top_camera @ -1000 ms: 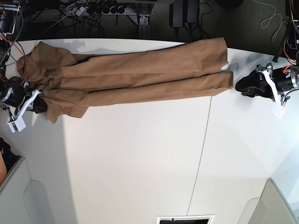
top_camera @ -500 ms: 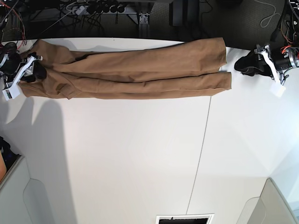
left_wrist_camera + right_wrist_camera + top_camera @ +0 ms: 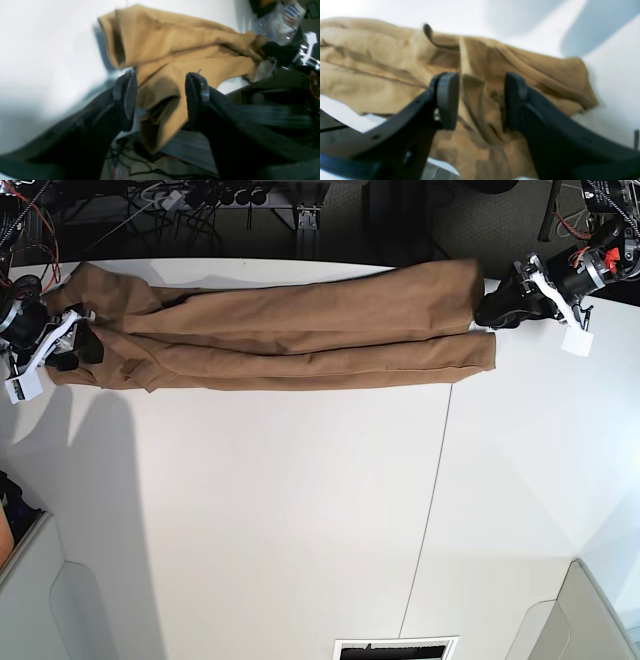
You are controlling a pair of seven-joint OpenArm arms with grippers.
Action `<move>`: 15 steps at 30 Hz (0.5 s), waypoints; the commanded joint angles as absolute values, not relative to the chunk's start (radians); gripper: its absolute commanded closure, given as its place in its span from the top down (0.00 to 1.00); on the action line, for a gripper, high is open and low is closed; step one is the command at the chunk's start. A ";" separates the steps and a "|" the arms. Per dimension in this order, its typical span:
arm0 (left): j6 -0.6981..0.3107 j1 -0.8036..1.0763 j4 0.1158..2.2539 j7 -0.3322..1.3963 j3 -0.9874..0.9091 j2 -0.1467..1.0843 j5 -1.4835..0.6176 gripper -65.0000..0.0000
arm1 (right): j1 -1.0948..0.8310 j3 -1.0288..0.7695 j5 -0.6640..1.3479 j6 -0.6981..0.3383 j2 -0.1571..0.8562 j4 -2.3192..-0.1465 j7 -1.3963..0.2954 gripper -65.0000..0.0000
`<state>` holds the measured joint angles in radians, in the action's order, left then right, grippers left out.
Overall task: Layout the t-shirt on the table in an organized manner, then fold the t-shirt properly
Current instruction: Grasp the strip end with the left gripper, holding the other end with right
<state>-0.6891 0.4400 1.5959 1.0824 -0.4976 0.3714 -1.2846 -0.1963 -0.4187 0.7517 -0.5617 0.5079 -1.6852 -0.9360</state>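
The tan t-shirt (image 3: 300, 330) lies as a long narrow folded band along the far edge of the white table (image 3: 300, 510). My left gripper (image 3: 487, 313) is at the band's right end, up by the far corner. In the left wrist view it (image 3: 161, 85) is open, and the t-shirt (image 3: 175, 45) bunches just beyond its fingers, one corner drooping over the table edge. My right gripper (image 3: 82, 348) rests at the band's left end. Its jaws (image 3: 480, 100) stand open over wrinkled t-shirt (image 3: 382, 62) cloth, holding nothing.
Cables and a power strip (image 3: 200, 198) run behind the far edge. A thin dark seam (image 3: 430, 500) crosses the tabletop. Grey bins sit at the near left (image 3: 40, 590) and near right (image 3: 600, 610) corners. A dark slot (image 3: 395, 650) is at the front edge.
The right gripper carried the shirt's left end toward the far edge, folding it onto the band, then opened and let go. The left gripper moved farther back to the band's right corner.
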 commanded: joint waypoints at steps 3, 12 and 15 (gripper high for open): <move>-0.698 0.438 1.611 1.008 -0.505 0.360 -1.233 0.61 | -0.186 -0.428 0.767 -0.565 0.528 -1.702 -0.912 0.45; -0.698 0.384 1.611 0.933 -0.477 0.337 -1.123 0.61 | -0.186 -0.428 0.766 -0.565 0.528 -1.702 -0.913 0.45; -0.698 0.351 1.610 0.917 -0.437 0.320 -1.060 0.61 | -0.186 -0.428 0.767 -0.565 0.528 -1.702 -0.913 0.45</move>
<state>-0.6888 0.3534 1.5959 0.9333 -0.4332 0.3126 -1.0359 -0.1963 -0.4187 0.7540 -0.5617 0.5087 -1.6852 -0.9356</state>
